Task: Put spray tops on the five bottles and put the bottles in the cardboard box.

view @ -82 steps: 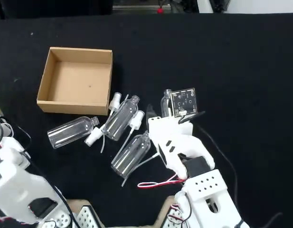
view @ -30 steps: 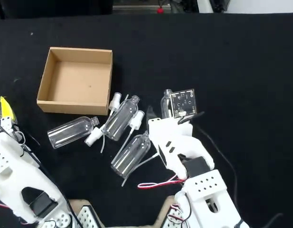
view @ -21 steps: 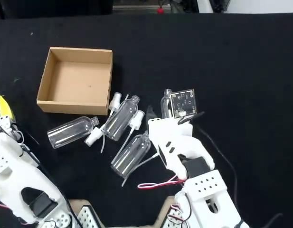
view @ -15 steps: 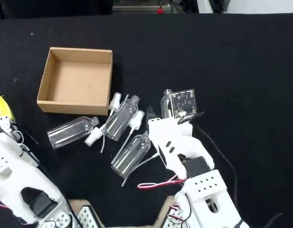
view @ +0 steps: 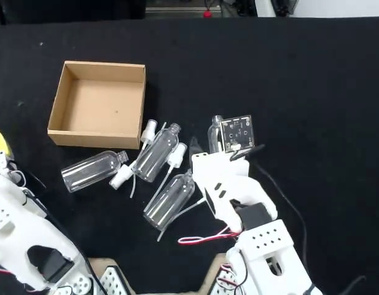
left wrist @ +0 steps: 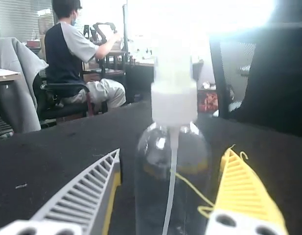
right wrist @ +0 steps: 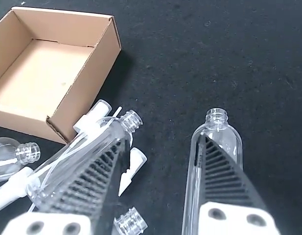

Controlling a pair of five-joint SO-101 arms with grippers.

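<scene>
Near left corner of the tabletop [view: 312,92]: left gripper [left wrist: 173,152], clamped on a capped bottle [left wrist: 155,196]. The bottle is clear, with a white spray top [left wrist: 173,100] seated on its neck and the tube hanging down inside. Yellow finger [left wrist: 241,191] on one side, grey ribbed finger on the other.

Near edge, about the middle: right gripper [right wrist: 159,144], jaws part open, gripping nothing. An open bottle [right wrist: 217,129] sits right against one finger and is partly hidden by it. Upright or tilted: cannot tell.

Mid-tabletop, just left of that gripper: three uncapped bottles lying on their sides. They are the nearest bottle [view: 171,200], the middle bottle [view: 155,152] and the left bottle [view: 94,169]. Three loose spray tops [view: 177,153] are scattered among them, tubes trailing.

Farther, toward the left edge: cardboard box [view: 91,139], open side up. All the bottles lie outside it. One spray top is just beside its near right corner.
</scene>
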